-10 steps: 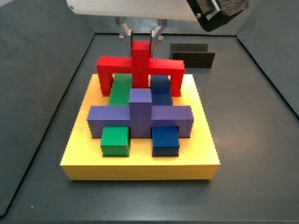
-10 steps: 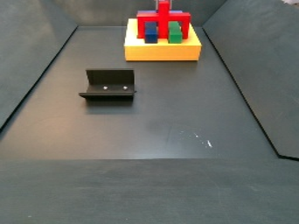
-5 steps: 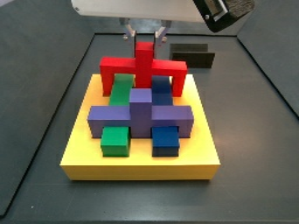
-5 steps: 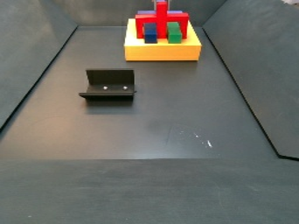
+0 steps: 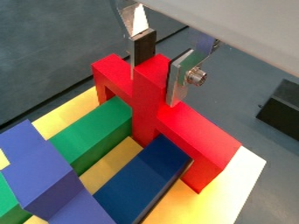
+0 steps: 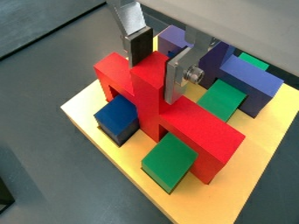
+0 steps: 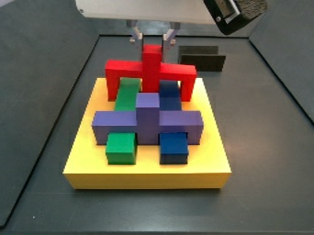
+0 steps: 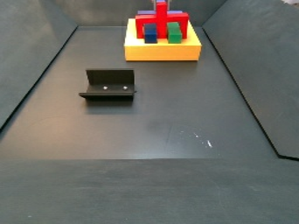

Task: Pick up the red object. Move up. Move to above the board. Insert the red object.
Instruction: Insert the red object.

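The red object [image 7: 147, 69] stands at the far end of the yellow board [image 7: 147, 170]. Its bar spans a green block [image 5: 87, 140] and a blue block [image 5: 146, 171], and its legs reach down beside them. My gripper [image 7: 152, 41] is above it, shut on the central upright stem, with one pad on each side, as both wrist views show [image 5: 160, 77] [image 6: 156, 77]. The purple block [image 7: 147, 117] lies across the board's middle, with a smaller green block [image 7: 120, 145] and a blue block [image 7: 174, 147] in front. In a side view the red object [image 8: 160, 17] and the board [image 8: 162, 51] are far away.
The fixture [image 8: 108, 85] stands on the dark floor, apart from the board. This dark black bracket [image 7: 203, 57] sits just behind the board and also shows in a wrist view [image 5: 281, 109]. Dark walls ring the floor.
The gripper and the red object shifted a little sideways over the board a second ago. They have held still over the last half second.
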You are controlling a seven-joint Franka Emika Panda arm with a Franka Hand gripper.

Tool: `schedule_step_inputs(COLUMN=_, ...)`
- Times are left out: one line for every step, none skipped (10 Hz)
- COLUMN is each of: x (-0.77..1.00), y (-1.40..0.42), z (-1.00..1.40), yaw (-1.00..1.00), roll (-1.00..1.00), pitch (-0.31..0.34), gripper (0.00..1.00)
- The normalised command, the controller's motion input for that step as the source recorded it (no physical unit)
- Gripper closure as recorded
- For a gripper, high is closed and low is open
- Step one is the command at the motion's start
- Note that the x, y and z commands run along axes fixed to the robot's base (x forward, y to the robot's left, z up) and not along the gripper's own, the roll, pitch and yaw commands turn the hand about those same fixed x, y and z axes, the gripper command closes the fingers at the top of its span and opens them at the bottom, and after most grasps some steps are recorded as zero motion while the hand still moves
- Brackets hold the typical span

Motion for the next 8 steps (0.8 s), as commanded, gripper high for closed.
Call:
schedule_step_inputs(x=0.40, y=-0.04, z=-0.11, yaw=-0.39, roll=0.21, pitch=0.209, gripper=1.00)
schedule_step_inputs(x=0.36, y=-0.02, z=-0.04, yaw=-0.37, roll=0.24, pitch=0.239, gripper=1.00)
schedule_step_inputs(x=0.37, y=0.00, z=-0.11, yaw=-0.34, roll=0.17, pitch=0.211, gripper=1.00)
schedule_step_inputs(x=0.09, y=0.05, z=-0.32, yaw=-0.15, roll=0.00, pitch=0.051, gripper=1.00)
schedule_step_inputs(x=0.21, y=-0.08, z=-0.02, yaw=-0.17, roll=0.13, pitch=0.117, gripper=1.00)
schedule_step_inputs(x=0.23, y=0.00, z=-0.08, yaw=-0.12, roll=0.00, pitch=0.067, gripper=1.00)
schedule_step_inputs(x=0.03, y=0.03, z=-0.09, yaw=-0.05, roll=-0.09, pitch=0.000, gripper=1.00)
schedule_step_inputs(x=0.00, y=0.00, z=0.00, yaw=0.00, roll=-0.02, pitch=0.000, gripper=1.00)
